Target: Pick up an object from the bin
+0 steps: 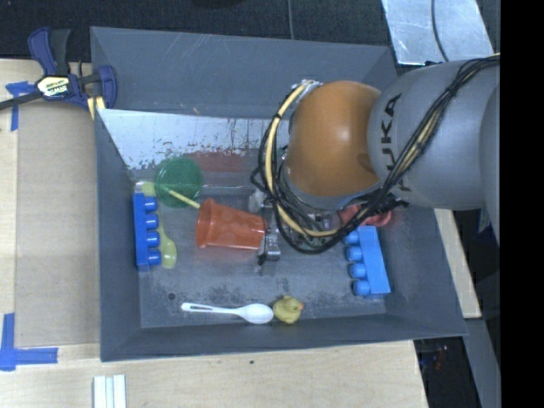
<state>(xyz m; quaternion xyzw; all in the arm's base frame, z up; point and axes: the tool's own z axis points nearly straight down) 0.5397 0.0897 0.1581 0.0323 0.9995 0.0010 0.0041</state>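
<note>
Looking down into the grey bin [117, 253], I have the arm [442, 134] reaching in from the right. Its orange cover and looped cables hang over the middle of the floor. The gripper [269, 255] sits low in the bin, right at the closed end of an orange cup [228, 226] that lies on its side near the centre. From here the gripper looks to be touching the cup's base or just beside it. I cannot tell whether it is apart, together or clamped on anything, because the wrist and cables hide too much of it.

To the left of the cup, a long blue block [146, 228] lies along the left wall. A small pale yellow-green piece [168, 252] sits against its lower end. Above the cup is a round green lid [179, 177], and a thin yellow stick [180, 198] slants just below it.

Along the near side of the floor lies a white plastic spoon [229, 312], its bowl next to a yellow-green lump [289, 309]. On the right, a second blue block [367, 262] lies partly under the arm. A bit of something red [380, 218] shows just above that block, and I cannot make out what it is.
</note>
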